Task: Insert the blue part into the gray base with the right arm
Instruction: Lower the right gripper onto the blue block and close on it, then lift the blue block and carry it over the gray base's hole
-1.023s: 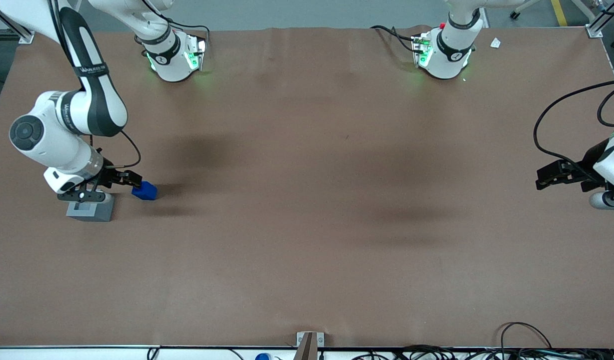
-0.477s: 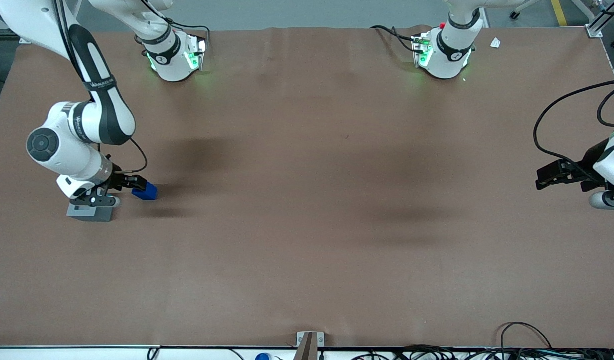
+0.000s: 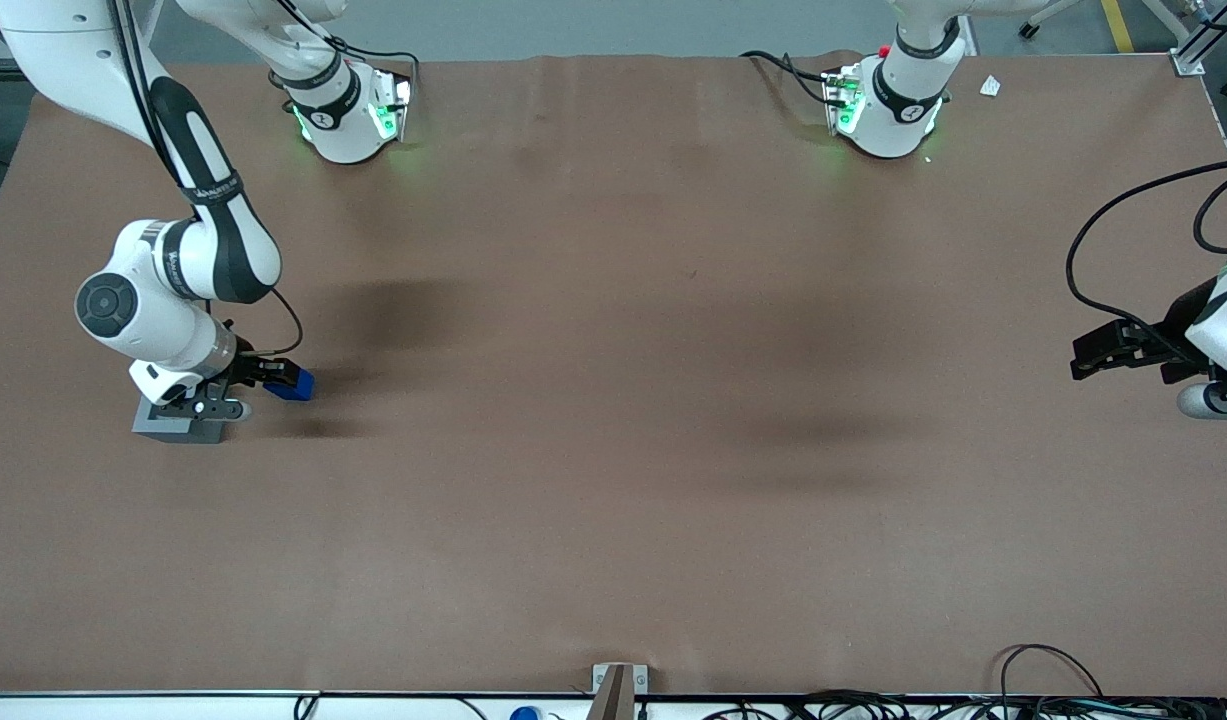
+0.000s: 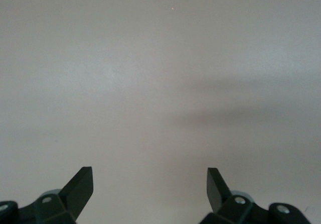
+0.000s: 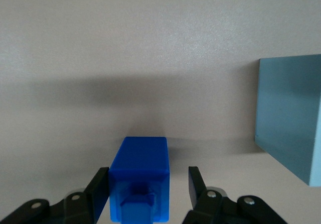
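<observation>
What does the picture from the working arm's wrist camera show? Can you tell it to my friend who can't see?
A small bright blue part lies on a plain table, sitting between the two open black fingers of the robot's tool, which do not appear to press on it yet. Beside it, standing apart, is the corner of the gray base.

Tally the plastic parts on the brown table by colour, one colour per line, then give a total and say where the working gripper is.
Blue: 1, the blue part
Gray: 1, the gray base
Total: 2
The gripper is open, its fingers on either side of the blue part, which sits on the table beside the gray base.
</observation>
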`<state>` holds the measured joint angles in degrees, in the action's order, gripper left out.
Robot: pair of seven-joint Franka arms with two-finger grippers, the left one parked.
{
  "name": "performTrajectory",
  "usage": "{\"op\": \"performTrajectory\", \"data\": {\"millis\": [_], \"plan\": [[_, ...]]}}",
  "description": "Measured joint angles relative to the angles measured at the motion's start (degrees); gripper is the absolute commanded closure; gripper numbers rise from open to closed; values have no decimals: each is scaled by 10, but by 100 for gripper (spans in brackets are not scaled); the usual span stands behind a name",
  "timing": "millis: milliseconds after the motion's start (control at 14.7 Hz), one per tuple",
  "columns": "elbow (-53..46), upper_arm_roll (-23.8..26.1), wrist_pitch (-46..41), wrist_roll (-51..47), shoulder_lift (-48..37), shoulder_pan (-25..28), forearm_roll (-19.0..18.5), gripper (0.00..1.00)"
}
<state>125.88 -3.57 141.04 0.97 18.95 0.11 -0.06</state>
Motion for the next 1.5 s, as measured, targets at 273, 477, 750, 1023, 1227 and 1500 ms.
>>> {"op": "performTrajectory", "data": {"millis": [273,477,750,1023,1227,1500], "plan": [[0,1,0,0,8,1,0,44],[0,2,1,0,11,1,0,67],[-1,2,-1,0,11,1,0,91],[-23,0,-46,0,6,-1,0,94],[-73,-2,-128,1,-16,-16,0,95],[-122,-3,-192,41,-38,-51,0,95]]}}
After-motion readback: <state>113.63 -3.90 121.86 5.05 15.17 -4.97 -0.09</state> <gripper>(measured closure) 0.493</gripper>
